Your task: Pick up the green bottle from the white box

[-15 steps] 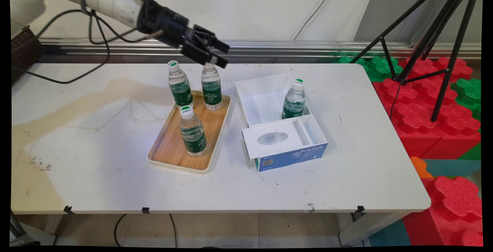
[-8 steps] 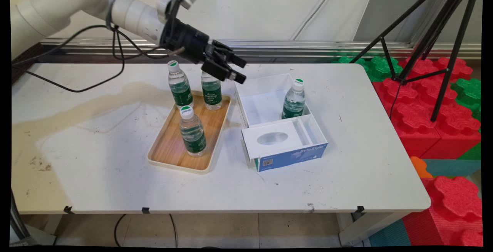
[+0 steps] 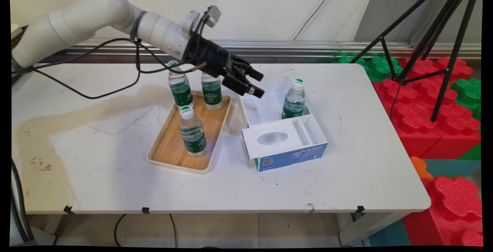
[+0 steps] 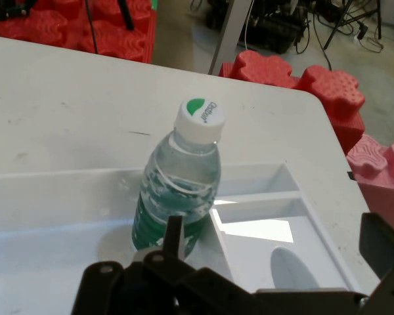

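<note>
The black two-finger gripper (image 3: 257,85) hangs over the far-left corner of the open white box with a blue printed front (image 3: 285,156), its jaws parted and holding nothing. In the hand view the clear plastic water bottle with green label and white cap (image 4: 180,184) stands upright just ahead of the jaws, in line with the left one but apart from them. That bottle (image 3: 294,99) stands in the box's larger far compartment, against the right wall. The near part of the box carries a white panel with an oval opening. Left of the box, a shallow wooden tray with cream rim (image 3: 175,163) on the white counter (image 3: 96,155) holds three upright water bottles: two at its far end (image 3: 180,88) (image 3: 211,93), one nearer (image 3: 192,130).
</note>
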Controlling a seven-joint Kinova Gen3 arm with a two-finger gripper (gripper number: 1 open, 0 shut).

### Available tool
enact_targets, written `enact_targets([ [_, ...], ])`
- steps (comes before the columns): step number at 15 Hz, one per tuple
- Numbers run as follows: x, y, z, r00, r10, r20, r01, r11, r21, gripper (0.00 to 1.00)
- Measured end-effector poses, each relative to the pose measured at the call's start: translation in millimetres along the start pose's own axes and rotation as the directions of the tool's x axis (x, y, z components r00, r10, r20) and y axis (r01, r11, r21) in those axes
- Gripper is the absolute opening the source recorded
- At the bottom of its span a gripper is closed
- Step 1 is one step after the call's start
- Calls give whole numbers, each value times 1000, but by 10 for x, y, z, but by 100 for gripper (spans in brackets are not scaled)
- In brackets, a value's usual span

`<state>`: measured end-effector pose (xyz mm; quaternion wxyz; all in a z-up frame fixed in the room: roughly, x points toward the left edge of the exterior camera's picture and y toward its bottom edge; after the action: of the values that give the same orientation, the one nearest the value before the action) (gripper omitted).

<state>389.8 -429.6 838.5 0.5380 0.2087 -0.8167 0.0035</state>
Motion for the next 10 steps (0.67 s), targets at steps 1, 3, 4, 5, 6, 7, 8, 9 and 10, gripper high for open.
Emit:
enact_targets([
  [1, -1, -23, 69, 1000, 0, 0, 0, 1000, -1, 100],
  [3, 6, -71, 197, 1000, 0, -1, 0, 1000, -1, 100],
  [4, 13, -99, 265, 1000, 0, -1, 0, 1000, -1, 100],
  [5, 20, -125, 322, 1000, 0, -1, 0, 1000, 0, 100],
  [6, 23, -156, 383, 1000, -2, -2, 2, 1000, 0, 100],
  [7, 25, -190, 449, 1000, -3, -1, 3, 1000, 1, 100],
  [8, 23, -211, 484, 1000, -4, -1, 4, 1000, 1, 100],
  [9, 20, -232, 518, 1000, -5, 0, 5, 1000, 2, 100],
  [10, 16, -253, 550, 1000, -6, 1, 6, 1000, 3, 100],
])
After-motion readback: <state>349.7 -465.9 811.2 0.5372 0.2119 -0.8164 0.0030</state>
